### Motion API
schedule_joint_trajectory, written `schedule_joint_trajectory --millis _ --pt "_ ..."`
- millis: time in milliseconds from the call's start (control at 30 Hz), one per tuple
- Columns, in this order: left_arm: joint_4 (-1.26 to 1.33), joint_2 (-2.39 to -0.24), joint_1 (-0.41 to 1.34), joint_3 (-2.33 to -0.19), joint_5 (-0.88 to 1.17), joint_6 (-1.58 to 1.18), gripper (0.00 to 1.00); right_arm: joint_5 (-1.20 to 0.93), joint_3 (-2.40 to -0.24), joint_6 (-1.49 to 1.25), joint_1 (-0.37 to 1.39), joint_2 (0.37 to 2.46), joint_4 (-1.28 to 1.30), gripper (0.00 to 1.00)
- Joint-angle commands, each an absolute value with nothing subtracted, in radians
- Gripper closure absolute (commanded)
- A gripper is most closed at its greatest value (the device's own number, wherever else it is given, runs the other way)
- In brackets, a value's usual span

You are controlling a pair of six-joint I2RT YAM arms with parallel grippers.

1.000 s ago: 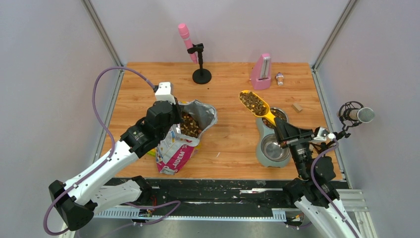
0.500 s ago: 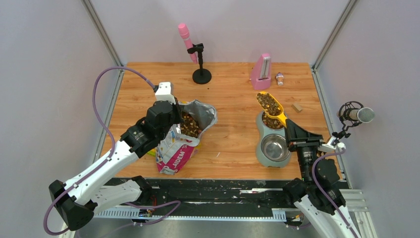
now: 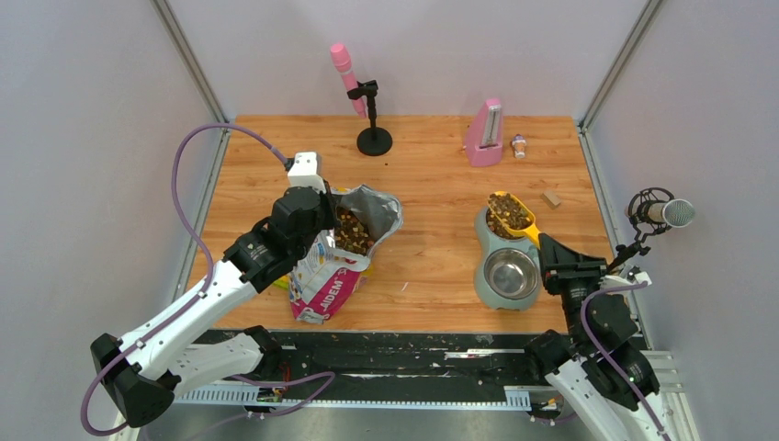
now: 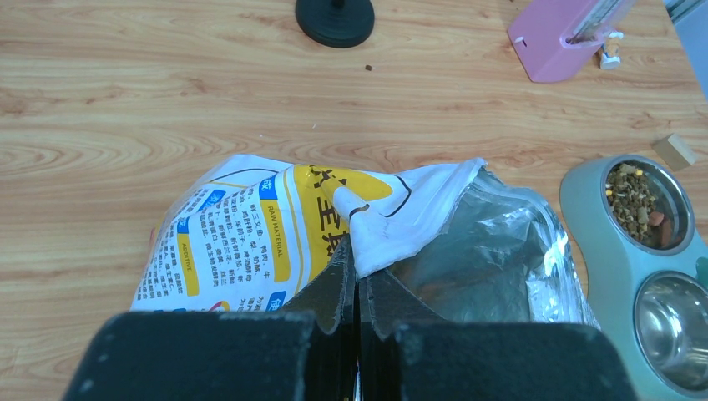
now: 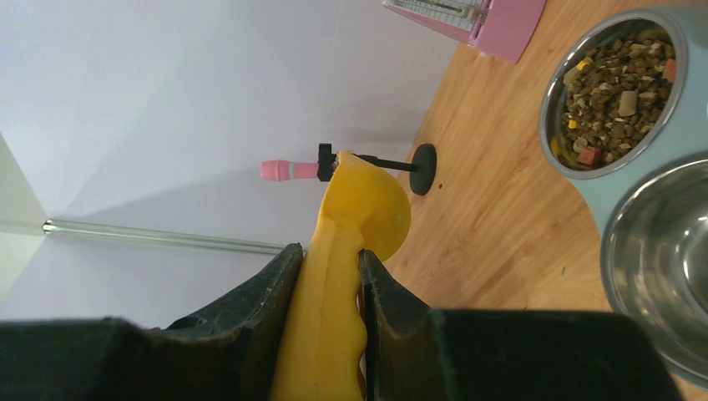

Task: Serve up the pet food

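The pet food shows as brown kibble inside the open printed bag [image 3: 349,231], in the yellow scoop [image 3: 511,213] and in the far steel bowl [image 5: 614,92] of the grey-green double feeder [image 3: 484,276]. The near steel bowl [image 3: 512,273] is empty. My left gripper [image 3: 321,206] is shut on the bag's rim [image 4: 392,225] and holds the bag open and upright. My right gripper [image 3: 542,250] is shut on the scoop's handle [image 5: 334,276] and holds the loaded scoop over the far bowl, roughly level.
A pink microphone on a black stand [image 3: 360,101] and a pink metronome [image 3: 484,133] stand at the back. A small bottle [image 3: 519,145] and a wooden block [image 3: 551,198] lie near the feeder. A grey microphone [image 3: 663,213] juts in at the right edge.
My right gripper has carried the loaded scoop right and nearer, from just beside the far bowl to above it. The left gripper and bag have not moved.
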State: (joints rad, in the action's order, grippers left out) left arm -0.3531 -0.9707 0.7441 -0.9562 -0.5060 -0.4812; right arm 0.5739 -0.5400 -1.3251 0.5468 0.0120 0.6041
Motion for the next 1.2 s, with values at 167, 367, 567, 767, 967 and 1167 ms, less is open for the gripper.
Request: schedule_joint_trajectory --millis 167,367,567,767,967,1167 --pt "-0.272 -0.973 0.749 -0.977 -0.504 -0.488 1.0 0.683 -0.638 -1.505 0.547 0.003 0.894 1.0" --pt "-0.268 -0.986 0.749 -0.98 -0.502 -0.485 1.0 0.696 -0.689 -1.533 0.545 0.003 1.0 1.0" --pt "-0.273 -0.993 0.749 -0.983 -0.518 -0.485 1.0 0.694 -0.731 -1.526 0.546 0.003 1.056 1.0" --pt "-0.273 -1.001 0.749 -0.987 -0.519 -0.484 1.0 0.694 -0.792 -1.537 0.546 0.003 1.149 1.0" --pt "-0.276 -1.011 0.749 -0.991 -0.517 -0.485 1.0 0.686 -0.816 -1.551 0.546 0.003 1.207 1.0" --pt "-0.273 -1.014 0.749 -0.991 -0.517 -0.484 1.0 0.7 -0.844 -1.578 0.546 0.003 1.282 1.0"
